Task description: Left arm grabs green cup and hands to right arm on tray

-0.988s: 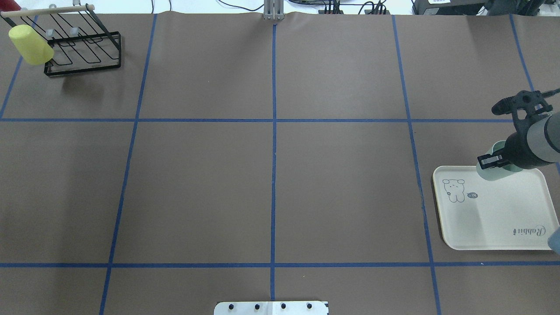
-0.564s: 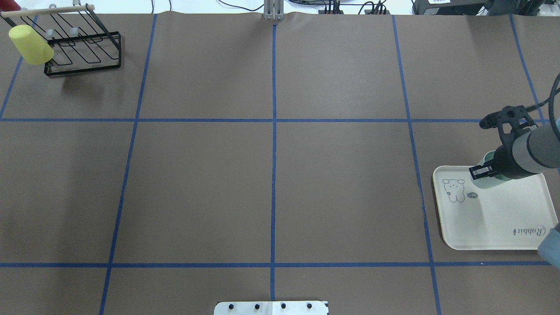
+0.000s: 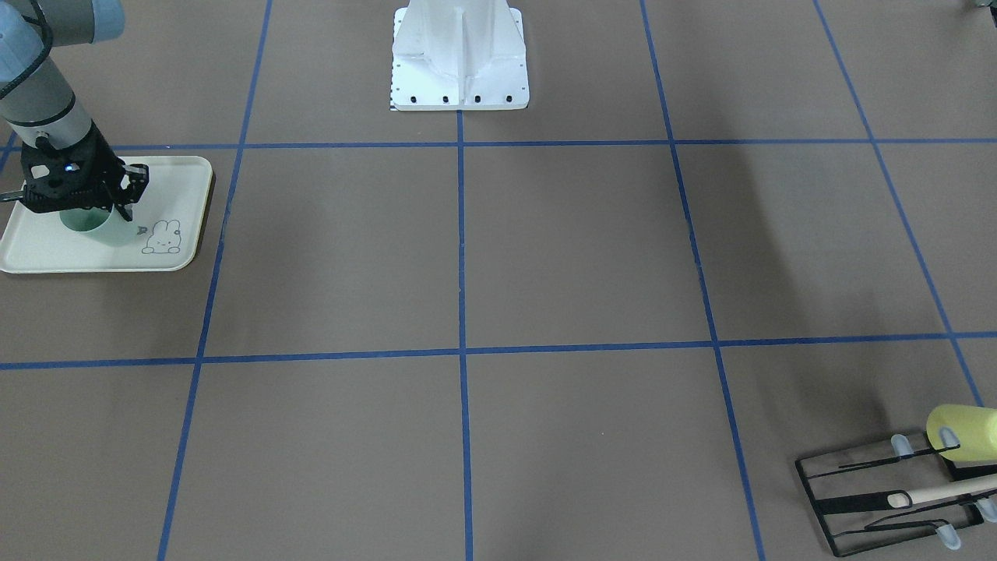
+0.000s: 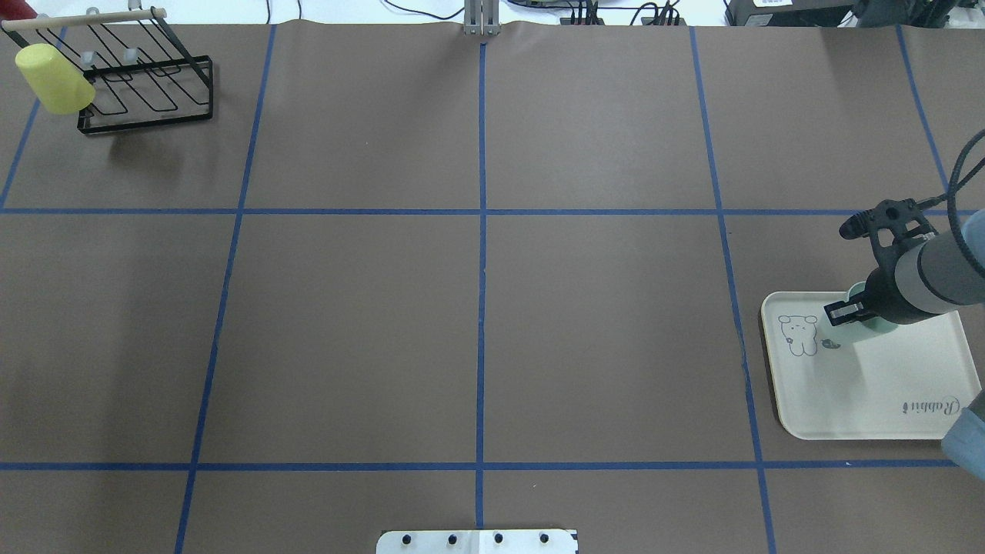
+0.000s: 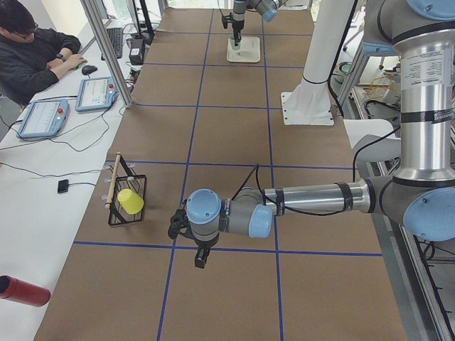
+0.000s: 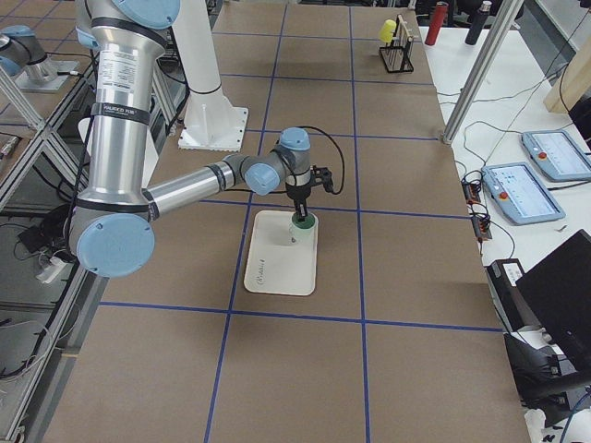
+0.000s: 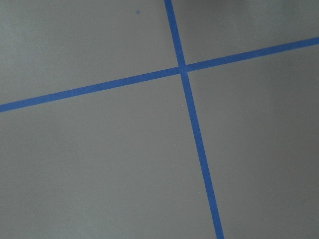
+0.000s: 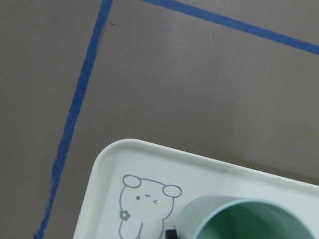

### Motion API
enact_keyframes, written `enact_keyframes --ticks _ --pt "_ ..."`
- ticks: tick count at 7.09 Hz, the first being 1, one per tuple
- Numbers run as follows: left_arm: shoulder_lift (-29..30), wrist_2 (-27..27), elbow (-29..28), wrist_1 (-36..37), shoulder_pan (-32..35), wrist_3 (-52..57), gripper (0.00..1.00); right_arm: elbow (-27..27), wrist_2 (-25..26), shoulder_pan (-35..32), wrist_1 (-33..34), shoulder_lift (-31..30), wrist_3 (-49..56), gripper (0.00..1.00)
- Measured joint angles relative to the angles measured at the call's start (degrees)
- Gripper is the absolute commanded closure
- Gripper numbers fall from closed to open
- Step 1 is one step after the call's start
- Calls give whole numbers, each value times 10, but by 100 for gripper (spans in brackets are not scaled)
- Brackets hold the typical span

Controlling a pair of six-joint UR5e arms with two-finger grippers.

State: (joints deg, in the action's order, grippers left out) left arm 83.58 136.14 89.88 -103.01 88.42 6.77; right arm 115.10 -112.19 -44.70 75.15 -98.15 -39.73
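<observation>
**cup at the tray, release is the step in hand**

the right gripper (image 4: 849,314) sits over the green cup (image 3: 97,227) and looks clenched on its rim. the right wrist view shows one black fingertip just outside the cup wall, so the other finger is probably inside. the cup is upright and mouth up, at the end of the tray (image 4: 885,385) farthest from the robot, just beside the bunny drawing (image 8: 144,204). the tray lies near the table's right edge, on the half nearer the robot. the cup's base looks down on the tray or a hair above it; the views do not settle whether it touches.

the left arm (image 5: 313,199) is stretched low over the left half of the table, well apart from the cup. the left gripper (image 5: 201,257) holds nothing that can be seen. it shows only in the side view, so i cannot tell whether its claw is released or clenched.

by my judgement the hand-over is done and the task is near its end, with only the placing left. the next move calls for setting the base flat on the tray, opening the fingers without nudging the thin wall, then lifting straight up so the cup does not tip.

the yellow cup (image 4: 54,77) hangs on the wire rack (image 4: 146,121) at the far left corner, untouched.
</observation>
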Motion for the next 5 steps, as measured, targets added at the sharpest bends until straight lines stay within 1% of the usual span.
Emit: enact_keyframes --ticks 1,3,5 --pt "0 0 0 0 0 0 0 0 0 0 0 -1 0 1" --pt "0 0 2 0 0 0 0 4 1 0 0 0 0 1" --pt "0 0 3 0 0 0 0 21 -8 -23 5 6 3 1"
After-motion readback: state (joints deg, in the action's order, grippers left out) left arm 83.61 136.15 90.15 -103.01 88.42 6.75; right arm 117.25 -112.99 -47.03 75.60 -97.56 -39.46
